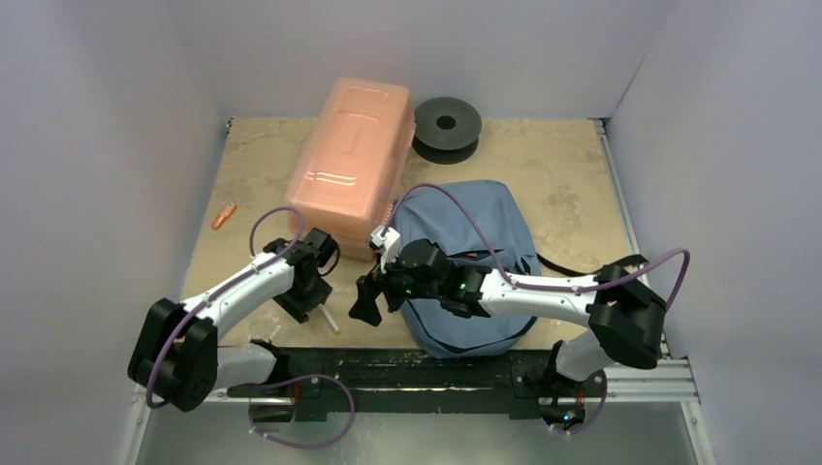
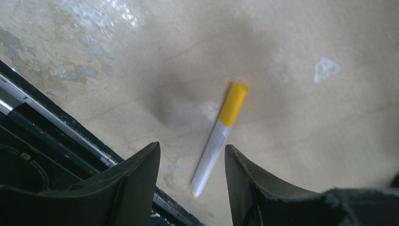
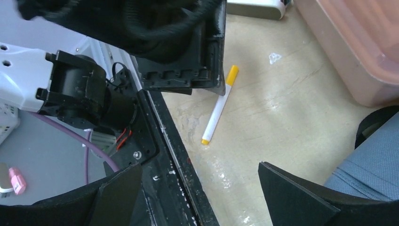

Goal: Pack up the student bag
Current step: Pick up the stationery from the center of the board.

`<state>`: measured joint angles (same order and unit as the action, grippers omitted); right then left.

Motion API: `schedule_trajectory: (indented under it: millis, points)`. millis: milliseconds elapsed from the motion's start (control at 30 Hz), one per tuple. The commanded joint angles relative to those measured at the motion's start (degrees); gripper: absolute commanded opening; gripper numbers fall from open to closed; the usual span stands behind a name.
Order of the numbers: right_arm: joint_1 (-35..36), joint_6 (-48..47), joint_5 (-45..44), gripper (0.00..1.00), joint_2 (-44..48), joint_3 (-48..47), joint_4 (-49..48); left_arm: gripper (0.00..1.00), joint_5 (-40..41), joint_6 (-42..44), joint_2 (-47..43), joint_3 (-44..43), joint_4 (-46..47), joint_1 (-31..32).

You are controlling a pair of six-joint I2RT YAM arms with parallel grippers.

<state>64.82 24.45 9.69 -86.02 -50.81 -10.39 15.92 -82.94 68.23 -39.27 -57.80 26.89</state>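
Note:
The blue-grey student bag lies at the front middle of the table, and its fabric shows at the right edge of the right wrist view. A white marker with a yellow cap lies flat on the table near the front edge; it shows in the top view and the right wrist view. My left gripper is open just above the marker, whose lower end lies between the fingers. My right gripper is open and empty, left of the bag, over the table's front edge.
A translucent pink plastic box stands at the back, with a black spool to its right. A small orange item lies at the left. The black front rail runs close beside the marker.

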Motion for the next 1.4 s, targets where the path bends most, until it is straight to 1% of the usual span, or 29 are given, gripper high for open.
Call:
schedule_trajectory:
  millis: [0, 67, 133, 267, 367, 467, 533, 567, 633, 700, 833, 933, 967, 1000, 1033, 1067, 1100, 1133, 1200, 1267, 1367]
  points:
    - [0.03, -0.05, -3.02, 0.99, 3.06, -0.56, -1.03, 0.5, 3.84, 0.82, 6.1, -2.21, 2.7, -3.51]
    - [0.01, -0.33, -3.27, 0.98, 3.45, -0.25, -0.83, 0.48, 1.55, 2.2, 8.11, -2.11, 4.56, -5.06]
    - [-0.04, -0.58, -3.53, 0.98, 3.66, 0.2, -0.84, 0.47, 1.73, 2.56, 9.22, -2.24, 6.27, -5.18]
    - [0.0, -0.96, -2.68, 0.98, 2.86, 0.16, -0.86, 0.47, 4.04, 3.25, 11.61, -4.34, 5.3, -5.19]
    - [0.03, -1.22, -2.35, 0.98, 2.53, 0.09, -1.1, 0.47, 3.4, 3.43, 13.31, -5.63, 4.23, -5.15]
    - [0.04, -1.67, -2.87, 0.98, 2.52, -0.32, -0.96, 0.39, 1.73, 2.69, 13.26, -5.63, 4.49, -4.75]
    - [-0.01, -1.91, -3.36, 0.98, 2.84, -0.44, -0.86, 0.28, 1.61, 1.54, 12.0, -4.54, 5.14, -4.22]
    - [0.0, -2.01, -3.55, 0.98, 2.99, -0.49, -0.84, 0.26, 1.32, 0.52, 11.21, -3.85, 5.55, -4.08]
    - [0.02, -2.12, -3.91, 0.98, 3.34, -0.43, -0.6, 0.26, 0.03, -0.15, 9.96, -2.21, 7.86, -3.83]
    - [0.04, -2.0, -3.97, 0.98, 3.63, -0.31, -0.51, 0.32, 0.48, -3.23, 9.52, -1.45, 6.71, -3.08]
    - [-0.02, -1.69, -4.27, 0.98, 4.29, 0.07, -0.42, 0.31, 0.33, -5.09, 8.68, -0.69, 6.54, -2.38]
    - [0.04, -1.68, -4.8, 0.98, 4.75, 0.43, -0.34, 0.3, -3.91, -5.74, 9.26, 0.88, 8.93, -2.21]
    - [0.05, -1.56, -4.99, 0.98, 4.94, 0.51, -0.33, 0.28, -5.97, -6.09, 10.27, 2.5, 11.99, -1.83]
    - [0.04, -1.45, -5.11, 0.98, 5.17, 0.6, -0.41, 0.26, -7.26, -6.81, 11.13, 3.43, 13.14, -1.46]
    - [-0.01, -1.36, -5.26, 0.98, 5.3, 0.62, -0.42, 0.2, -7.57, -7.58, 11.76, 4.09, 13.69, -1.27]
    - [-0.02, -1.33, -5.42, 0.98, 5.45, 0.62, -0.4, 0.09, -7.26, -8.05, 11.8, 4.67, 13.86, -1.09]
    - [0.03, -1.33, -5.53, 0.98, 5.5, 0.62, -0.15, 0.01, -6.78, -8.08, 11.08, 4.87, 13.94, -0.94]
    - [0.04, -1.4, -5.68, 0.98, 5.58, 0.7, 0.19, 0.0, -5.83, -7.73, 9.57, 4.85, 13.92, -0.66]
    - [0.03, -1.82, -5.16, 0.98, 5.6, 1.15, 0.37, 0.0, -2.47, -7.04, 5.41, 4.23, 12.01, -0.13]
    - [0.01, -1.59, -3.7, 0.99, 5.52, 2.08, -0.57, 0.0, -0.81, -6.29, 0.64, 2.93, 9.09, -0.09]
    - [-0.02, -0.16, -0.69, 0.99, 4.62, 2.55, -2.63, 0.0, -2.33, -5.31, -7.8, 2.33, 8.18, 0.08]
